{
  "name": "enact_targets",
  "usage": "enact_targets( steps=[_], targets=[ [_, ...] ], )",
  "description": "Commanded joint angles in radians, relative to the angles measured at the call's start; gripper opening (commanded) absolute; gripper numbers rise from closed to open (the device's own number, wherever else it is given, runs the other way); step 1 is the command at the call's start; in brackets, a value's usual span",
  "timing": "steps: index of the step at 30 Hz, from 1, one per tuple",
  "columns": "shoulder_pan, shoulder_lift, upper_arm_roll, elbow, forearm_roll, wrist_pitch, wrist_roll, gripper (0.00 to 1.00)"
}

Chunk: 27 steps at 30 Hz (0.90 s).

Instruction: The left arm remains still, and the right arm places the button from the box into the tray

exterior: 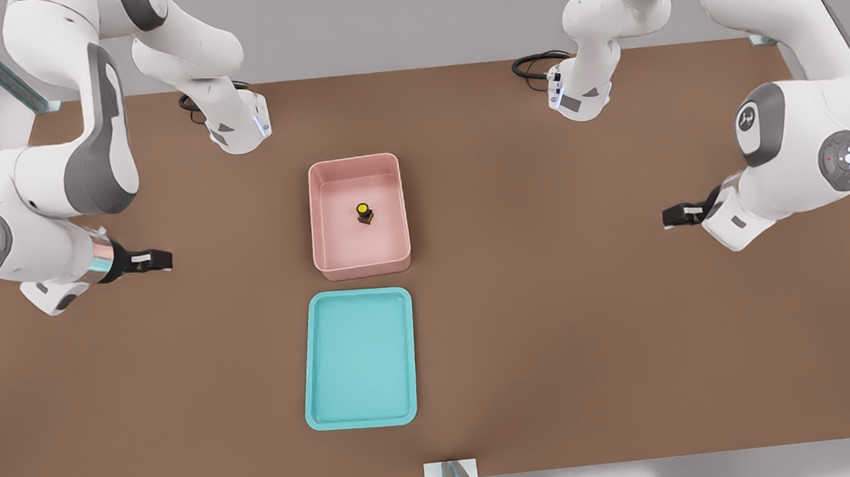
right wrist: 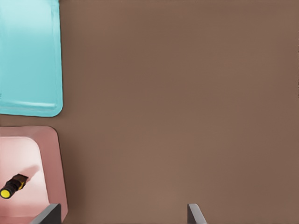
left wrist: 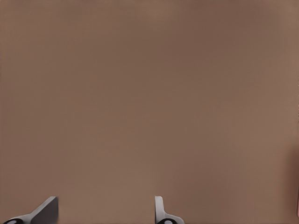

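The button (exterior: pixel 365 212), a yellow cap on a dark base, stands upright near the middle of the pink box (exterior: pixel 354 163). Just in front of the box lies the teal tray (exterior: pixel 359 359), with nothing in it. My gripper (exterior: pixel 161 259) hovers over bare table at the front view's left, well apart from the box and pointing toward it. It is open and holds nothing. In the right wrist view, the two fingertips of my gripper (right wrist: pixel 121 218) stand wide apart, with the button (right wrist: pixel 11 186), the box (right wrist: pixel 53 163) and the tray (right wrist: pixel 28 56) off to one side.
The brown table (exterior: pixel 586 294) spreads wide around box and tray. The parked arm (exterior: pixel 786 161) hangs at the front view's right. Both arm bases (exterior: pixel 237 124) with black cables sit at the back edge. A small white bracket (exterior: pixel 450 470) marks the near edge.
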Motion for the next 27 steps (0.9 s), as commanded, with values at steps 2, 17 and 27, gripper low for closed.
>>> enact_targets(
  steps=[2,17,27],
  targets=[
    [-0.002,0.001,-0.001,0.0,-0.003,0.102,-0.004,1.0],
    [0.613,0.033,0.11,-0.357,0.1,0.633,1.019,1.0],
    [0.711,-0.028,0.024,-0.771,0.095,1.061,1.033,1.0]
  ],
)
